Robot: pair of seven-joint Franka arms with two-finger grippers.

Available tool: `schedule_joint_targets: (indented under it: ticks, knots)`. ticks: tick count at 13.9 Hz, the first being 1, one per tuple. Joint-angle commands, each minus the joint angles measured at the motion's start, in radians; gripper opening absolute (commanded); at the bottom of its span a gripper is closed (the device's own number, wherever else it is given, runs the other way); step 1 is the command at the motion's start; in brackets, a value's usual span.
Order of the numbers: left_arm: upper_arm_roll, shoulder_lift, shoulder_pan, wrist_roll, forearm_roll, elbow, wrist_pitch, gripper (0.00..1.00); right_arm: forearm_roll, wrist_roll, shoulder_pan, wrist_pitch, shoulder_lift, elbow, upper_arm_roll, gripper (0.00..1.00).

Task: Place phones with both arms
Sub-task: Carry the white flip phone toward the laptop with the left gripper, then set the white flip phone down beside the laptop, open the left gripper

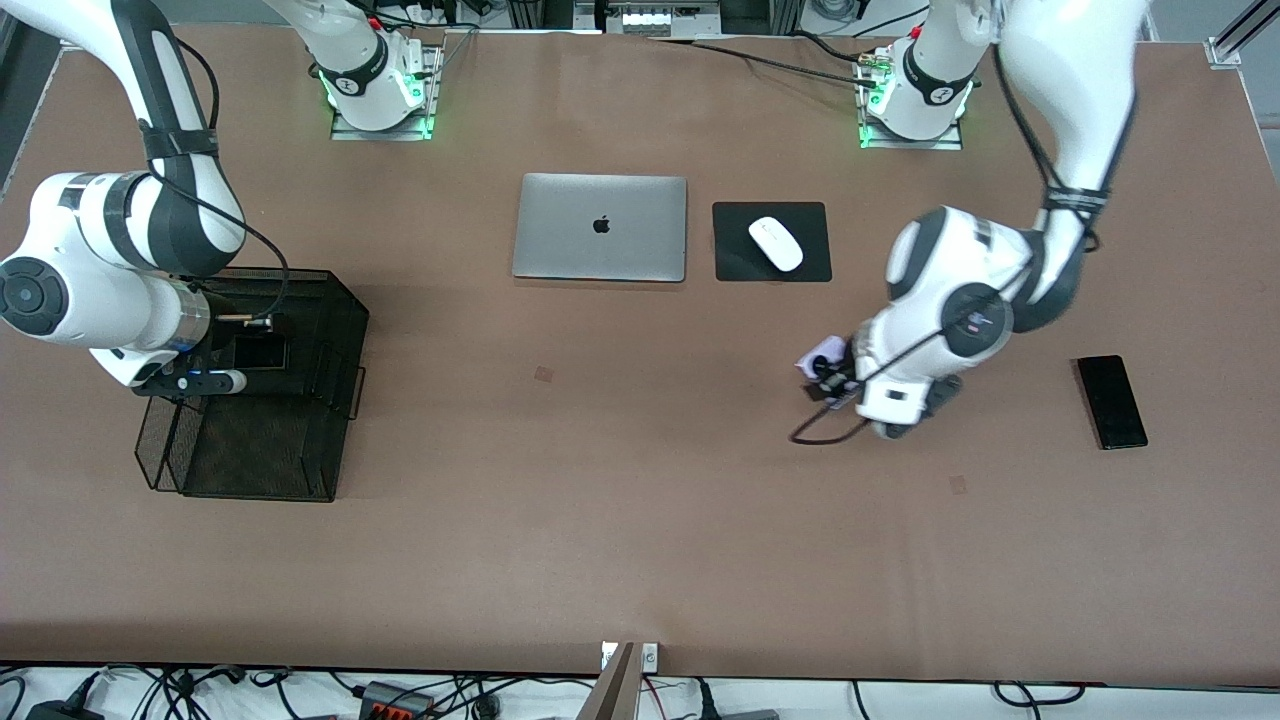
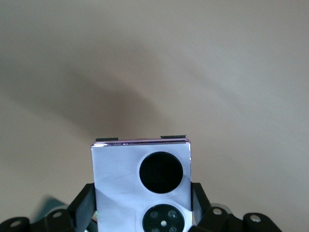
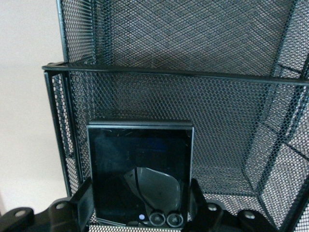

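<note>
A: Where is the right gripper [image 3: 140, 215]?
B: Over the black mesh organizer [image 1: 300, 440] at the right arm's end of the worktop [image 1: 600, 520], fingers [image 3: 82, 203] clamped on the black flip phone [image 3: 140, 176].

A: And the left gripper [image 2: 142, 217]?
B: Above bare worktop, fingers [image 2: 200, 200] gripping the lavender phone [image 2: 140, 181].

A: The black slab phone [image 1: 1111, 401]?
B: Flat on the worktop, toward the left arm's end.

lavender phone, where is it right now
The lavender phone is clamped in the left gripper, over bare table nearer the front camera than the mouse pad, between the laptop and the long black phone.
</note>
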Motion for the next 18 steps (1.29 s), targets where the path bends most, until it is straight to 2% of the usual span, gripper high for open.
schedule_joint_targets:
  ticks: [1,3,5,7,11,13,15,18]
  knots:
    - [0.012,0.068,-0.111,-0.126,-0.018,0.129,-0.028,0.49,-0.012,-0.002,-0.006,0.006,-0.009,-0.011,0.009,0.33]
    - [0.013,0.118,-0.191,-0.186,-0.017,0.191,-0.011,0.49,-0.012,-0.001,-0.002,0.01,0.008,-0.011,0.009,0.36]
    - [0.013,0.166,-0.234,-0.194,-0.011,0.262,-0.004,0.48,-0.011,0.001,-0.002,0.016,0.023,-0.011,0.009,0.68]
    - [0.013,0.187,-0.27,-0.199,-0.015,0.273,0.083,0.48,-0.011,-0.001,-0.003,0.018,0.028,-0.01,0.008,1.0]
    - [0.026,0.252,-0.343,-0.127,0.02,0.32,0.219,0.49,-0.008,-0.004,-0.002,-0.032,0.014,0.089,0.014,1.0]
    - [0.026,0.279,-0.357,0.026,0.06,0.324,0.294,0.49,0.002,-0.004,0.001,-0.129,0.019,0.198,0.017,1.0]
    - [0.026,0.316,-0.365,0.245,0.062,0.324,0.398,0.49,0.005,-0.005,0.021,-0.171,0.02,0.277,0.017,1.0]
    - [0.029,0.383,-0.403,0.268,0.063,0.371,0.484,0.49,0.008,0.001,0.055,-0.146,0.026,0.3,0.018,1.0]
